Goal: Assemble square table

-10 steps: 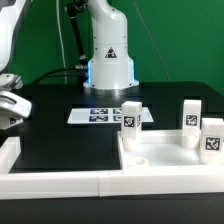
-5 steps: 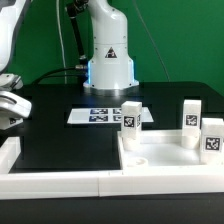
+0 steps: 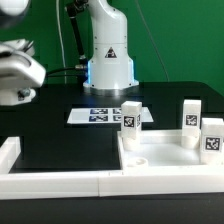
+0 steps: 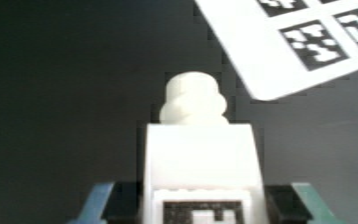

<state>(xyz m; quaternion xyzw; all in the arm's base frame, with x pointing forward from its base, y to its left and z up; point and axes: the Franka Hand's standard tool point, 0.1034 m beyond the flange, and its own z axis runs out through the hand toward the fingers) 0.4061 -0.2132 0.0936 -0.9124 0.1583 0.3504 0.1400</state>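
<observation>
In the wrist view the gripper (image 4: 197, 195) is clamped on a short white leg (image 4: 195, 140), its two bluish fingers (image 4: 105, 200) pressing the block's sides, the tag face toward the camera and the rounded peg pointing away over the black table (image 4: 69, 90). In the exterior view the gripper (image 3: 20, 70) shows only as a blurred mass high near that view's left edge, well apart from the square slab (image 3: 165, 158), which lies at the near edge of the table toward the exterior view's right corner, inside the white border rails (image 3: 60, 182). Three legs (image 3: 130, 117) stand upright at the slab's corners, so the carried leg is probably the fourth. The marker board (image 3: 110, 114) lies near the table's far edge in front of the robot base. The main risk is in the approach: travelling across toward the slab, the hanging leg or a finger could clip one of the standing legs and topple it. The grip sits high on the block, so any tilt could make the peg miss its corner hole and jam on the raised rim. The hole that remains free is at the slab's near left corner in the exterior view.
</observation>
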